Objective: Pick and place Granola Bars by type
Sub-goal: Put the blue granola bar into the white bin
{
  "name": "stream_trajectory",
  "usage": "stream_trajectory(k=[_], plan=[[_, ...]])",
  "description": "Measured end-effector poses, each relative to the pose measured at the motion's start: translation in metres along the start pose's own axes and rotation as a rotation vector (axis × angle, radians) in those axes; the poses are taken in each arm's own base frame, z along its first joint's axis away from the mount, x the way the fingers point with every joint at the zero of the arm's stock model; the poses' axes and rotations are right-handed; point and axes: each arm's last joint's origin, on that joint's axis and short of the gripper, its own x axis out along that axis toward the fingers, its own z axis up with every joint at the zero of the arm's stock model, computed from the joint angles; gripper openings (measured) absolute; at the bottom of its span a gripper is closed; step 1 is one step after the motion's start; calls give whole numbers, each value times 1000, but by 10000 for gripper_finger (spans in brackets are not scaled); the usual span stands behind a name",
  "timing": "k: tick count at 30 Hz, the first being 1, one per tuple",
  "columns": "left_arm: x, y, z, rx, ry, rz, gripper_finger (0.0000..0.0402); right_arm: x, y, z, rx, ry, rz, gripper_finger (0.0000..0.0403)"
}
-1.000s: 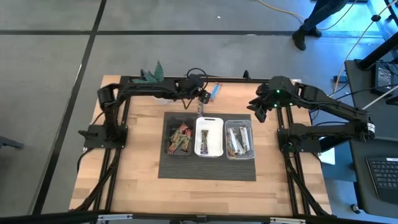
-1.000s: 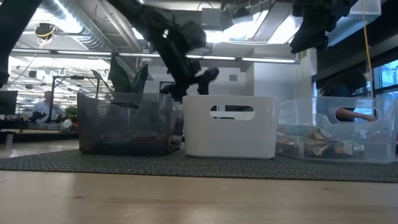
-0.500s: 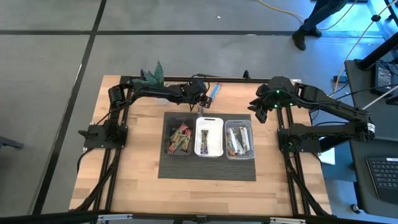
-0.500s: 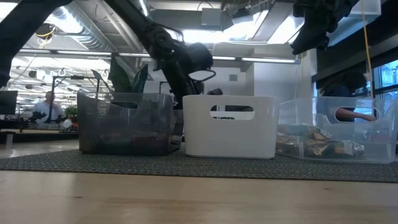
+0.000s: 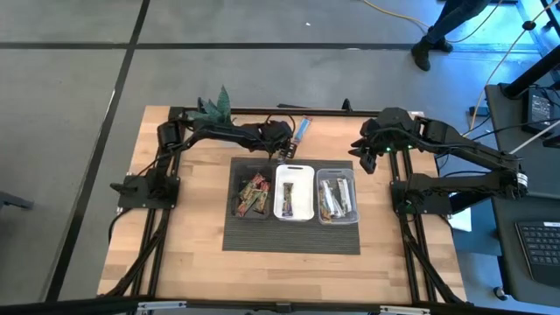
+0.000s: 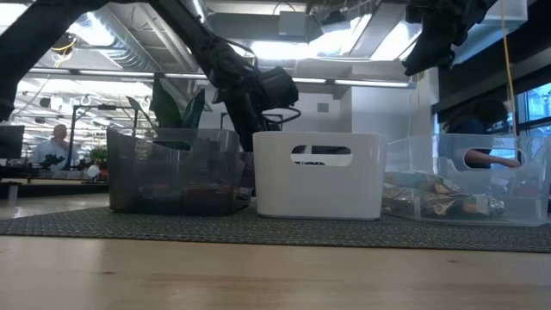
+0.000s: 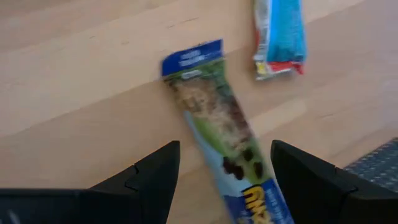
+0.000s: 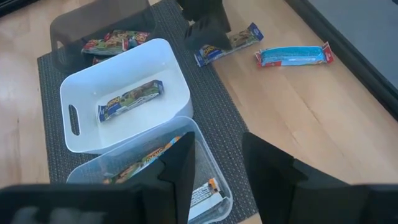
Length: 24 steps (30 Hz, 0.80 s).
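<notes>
On the bench (image 5: 201,236): a dark mat (image 5: 293,236) at the middle carries three trays in a row.
Black tray (image 5: 251,194): left on the mat, holding brown-red bars (image 8: 113,42).
White tray (image 8: 126,102): middle, one tan-green bar (image 8: 131,99) inside.
Clear tray (image 5: 337,196): right on the mat, several silver bars (image 5: 336,198) inside.
Right gripper (image 5: 366,156): poised near the bench's far right, off the mat, fingers spread, nothing between them.
Left gripper (image 7: 221,180): low at the far edge behind the white tray, fingers parted astride a loose bar (image 7: 227,140) lying flat on the wood.
Blue bar (image 7: 279,34): just beyond, apart, nearer the far edge.
</notes>
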Motion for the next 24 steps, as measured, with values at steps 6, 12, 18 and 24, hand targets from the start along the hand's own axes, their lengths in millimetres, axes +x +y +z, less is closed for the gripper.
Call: stream_trajectory(k=[6,12,18,24], plan=[[10,0,-8,15,39,10,243,0,0,0,-22,3,0,136],[13,0,-11,4,43,36,242,0,0,-1,-21,14,-2,136],[12,0,-9,5,56,52,205,0,-1,-5,-18,49,-6,136],[10,-3,-5,43,59,51,152,0,-1,-5,-17,52,-6,136]])
